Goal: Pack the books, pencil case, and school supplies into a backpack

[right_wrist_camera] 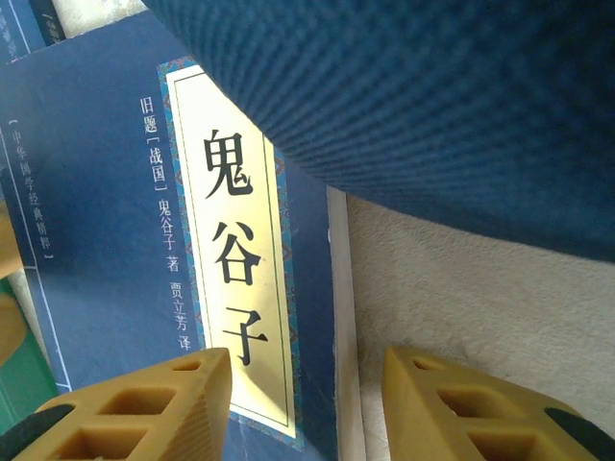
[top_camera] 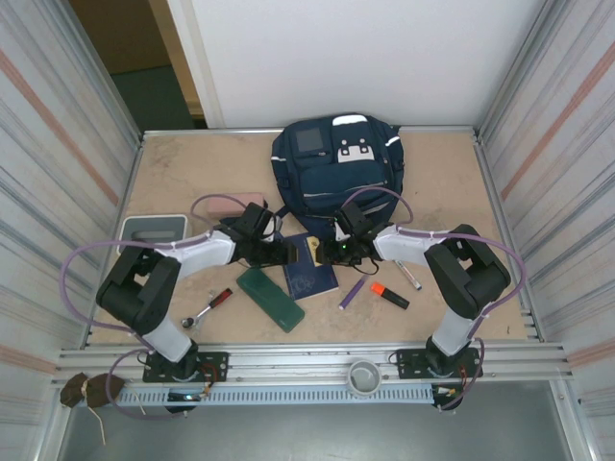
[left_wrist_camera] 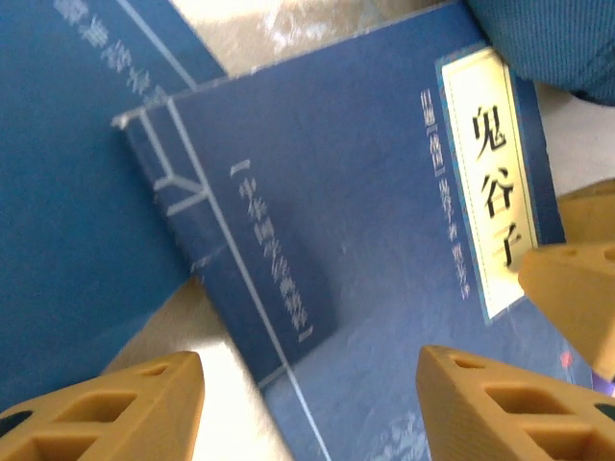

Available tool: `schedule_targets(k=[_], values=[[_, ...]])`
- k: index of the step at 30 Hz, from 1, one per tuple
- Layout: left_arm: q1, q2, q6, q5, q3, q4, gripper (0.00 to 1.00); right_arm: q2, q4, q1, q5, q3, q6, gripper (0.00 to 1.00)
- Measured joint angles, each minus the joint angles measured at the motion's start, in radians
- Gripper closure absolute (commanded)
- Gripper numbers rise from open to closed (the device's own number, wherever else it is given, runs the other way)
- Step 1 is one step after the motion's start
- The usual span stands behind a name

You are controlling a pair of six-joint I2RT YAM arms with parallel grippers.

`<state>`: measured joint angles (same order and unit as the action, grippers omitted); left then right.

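- The left gripper (left_wrist_camera: 307, 408) hung over the thin dark-blue booklets (top_camera: 309, 271) with its tan jaws spread apart, holding nothing.
- The booklets lay overlapped at six o'clock from the large navy striped fabric backpack (top_camera: 332, 158), whose fabric covered a corner of the top cover.
- The right gripper (right_wrist_camera: 307, 403), jaws likewise apart and empty, hovered at the booklets' three o'clock edge.
- Risk: both claws crowded one cover. They could collide, or pinch only the top booklet and skew the lower one.
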<state>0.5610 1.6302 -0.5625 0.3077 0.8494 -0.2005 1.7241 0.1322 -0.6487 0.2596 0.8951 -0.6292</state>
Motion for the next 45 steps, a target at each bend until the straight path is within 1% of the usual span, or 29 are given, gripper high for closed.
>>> schedule_targets(k=[4, 9, 13, 16, 21, 24, 27, 29, 33, 36, 40, 42, 45], values=[[0.007, 0.056, -0.002, 0.013, 0.033, 0.017, 0.4, 0.003, -0.001, 0.0, -0.004, 0.0, -0.013, 0.62], [0.009, 0.059, -0.027, 0.038, 0.032, 0.043, 0.4, 0.003, -0.009, 0.0, -0.01, -0.005, -0.035, 0.66], [0.007, 0.041, -0.089, 0.084, -0.037, 0.171, 0.43, 0.002, -0.021, 0.001, -0.018, -0.014, -0.049, 0.68], [0.005, 0.018, -0.142, 0.123, -0.093, 0.266, 0.51, 0.002, -0.027, 0.001, -0.02, -0.018, -0.052, 0.68], [0.011, -0.006, -0.199, 0.168, -0.126, 0.371, 0.67, 0.002, -0.028, 0.001, -0.02, -0.018, -0.052, 0.68], [0.011, -0.015, -0.203, 0.165, -0.126, 0.384, 0.83, 0.002, -0.028, 0.005, -0.016, -0.018, -0.051, 0.67], [0.008, -0.021, -0.197, 0.156, -0.128, 0.379, 0.95, 0.0, -0.026, 0.016, 0.002, -0.018, -0.043, 0.61], [0.008, -0.046, -0.195, 0.153, -0.139, 0.372, 1.0, -0.008, -0.014, 0.023, 0.012, -0.015, -0.025, 0.56], [0.0, -0.155, -0.182, 0.156, -0.155, 0.316, 1.0, -0.059, 0.045, 0.074, 0.064, -0.015, 0.026, 0.4], [-0.018, -0.279, -0.165, 0.173, -0.167, 0.278, 1.0, -0.142, 0.077, 0.14, 0.157, -0.015, 0.06, 0.26], [-0.047, -0.424, -0.134, 0.234, -0.168, 0.286, 1.0, -0.256, 0.066, 0.21, 0.314, -0.015, 0.076, 0.01], [-0.063, -0.456, -0.124, 0.282, -0.152, 0.298, 1.0, -0.299, 0.037, 0.228, 0.396, -0.015, 0.071, 0.01], [-0.088, -0.458, -0.122, 0.356, -0.106, 0.333, 1.0, -0.35, -0.046, 0.251, 0.523, -0.016, 0.049, 0.01]])
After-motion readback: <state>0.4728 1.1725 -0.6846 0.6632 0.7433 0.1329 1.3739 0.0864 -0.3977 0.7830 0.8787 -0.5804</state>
